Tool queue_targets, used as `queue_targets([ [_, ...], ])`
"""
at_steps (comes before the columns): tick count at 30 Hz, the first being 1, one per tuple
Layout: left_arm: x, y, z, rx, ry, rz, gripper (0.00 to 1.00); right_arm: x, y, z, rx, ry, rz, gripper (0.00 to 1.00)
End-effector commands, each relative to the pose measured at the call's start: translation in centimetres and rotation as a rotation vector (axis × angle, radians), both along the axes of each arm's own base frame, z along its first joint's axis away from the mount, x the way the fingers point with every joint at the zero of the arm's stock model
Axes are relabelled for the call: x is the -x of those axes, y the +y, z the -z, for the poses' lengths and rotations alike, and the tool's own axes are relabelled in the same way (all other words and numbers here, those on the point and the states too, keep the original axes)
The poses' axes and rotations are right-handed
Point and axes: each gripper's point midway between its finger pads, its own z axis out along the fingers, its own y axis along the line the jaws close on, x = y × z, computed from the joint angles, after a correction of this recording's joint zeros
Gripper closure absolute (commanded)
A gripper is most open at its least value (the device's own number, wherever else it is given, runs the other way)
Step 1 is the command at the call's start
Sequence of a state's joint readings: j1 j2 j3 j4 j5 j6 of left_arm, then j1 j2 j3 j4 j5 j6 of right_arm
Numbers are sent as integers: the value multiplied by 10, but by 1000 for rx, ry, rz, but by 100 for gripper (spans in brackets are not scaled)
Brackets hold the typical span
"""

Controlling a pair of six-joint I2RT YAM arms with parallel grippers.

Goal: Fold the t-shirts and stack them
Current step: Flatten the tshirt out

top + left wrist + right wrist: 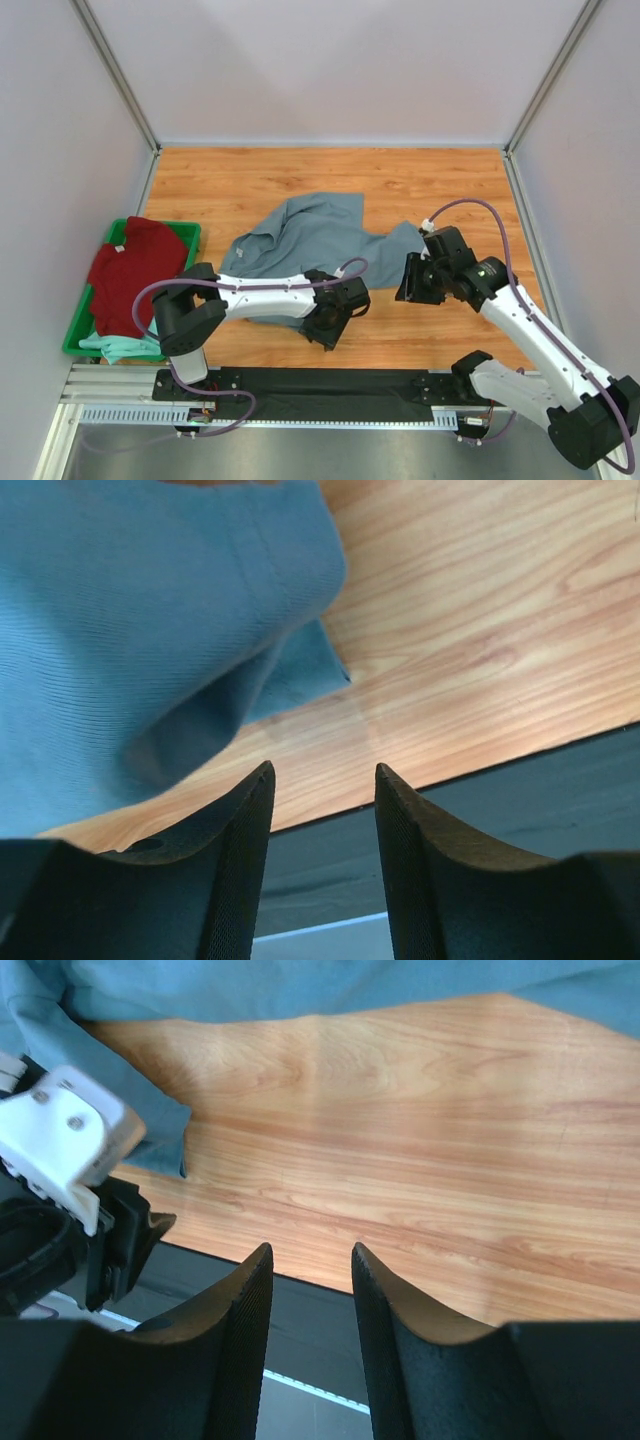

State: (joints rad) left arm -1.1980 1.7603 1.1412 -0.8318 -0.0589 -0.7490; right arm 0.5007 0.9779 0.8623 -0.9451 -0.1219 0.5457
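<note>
The large slate grey-blue t-shirt (312, 238) lies crumpled in the middle of the wooden table (440, 185). My left gripper (328, 330) hovers at the shirt's near edge, close to the table's front. In the left wrist view the shirt (140, 630) hangs to the upper left, and the left gripper (322, 775) is open with nothing between its fingers. My right gripper (408, 288) is by the shirt's right sleeve. It too is open and empty (310, 1252), with the shirt's hem (300, 985) above it. The dark red t-shirt (135, 268) and the mint-green one (120, 347) lie in the bin.
A green plastic bin (190, 232) stands at the table's left edge. A black strip (300, 385) and a metal rail run along the front by the arm bases. Grey walls close in the sides and back. The left arm's wrist (60, 1155) shows in the right wrist view.
</note>
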Motion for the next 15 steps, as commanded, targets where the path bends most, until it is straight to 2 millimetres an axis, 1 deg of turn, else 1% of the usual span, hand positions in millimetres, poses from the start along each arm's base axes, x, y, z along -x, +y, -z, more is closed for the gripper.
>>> queue_targets([
  [1, -17, -10, -11, 10, -75, 2, 48, 10, -5, 1, -16, -3, 23, 61],
  [5, -27, -18, -14, 11, -115, 10, 50, 15, -8, 3, -24, 0, 39, 61],
  [6, -29, -19, -11, 0, -121, 12, 50, 16, -8, 3, -26, -2, 39, 61],
  [7, -32, -22, -12, 1, -129, 15, 50, 17, -9, 3, -27, 0, 41, 61],
  [11, -38, -24, -7, -25, -150, 20, 49, 18, -10, 1, -25, -6, 42, 62],
  [15, -41, -20, 3, -63, -159, 25, 49, 20, -12, 1, -19, -8, 41, 62],
])
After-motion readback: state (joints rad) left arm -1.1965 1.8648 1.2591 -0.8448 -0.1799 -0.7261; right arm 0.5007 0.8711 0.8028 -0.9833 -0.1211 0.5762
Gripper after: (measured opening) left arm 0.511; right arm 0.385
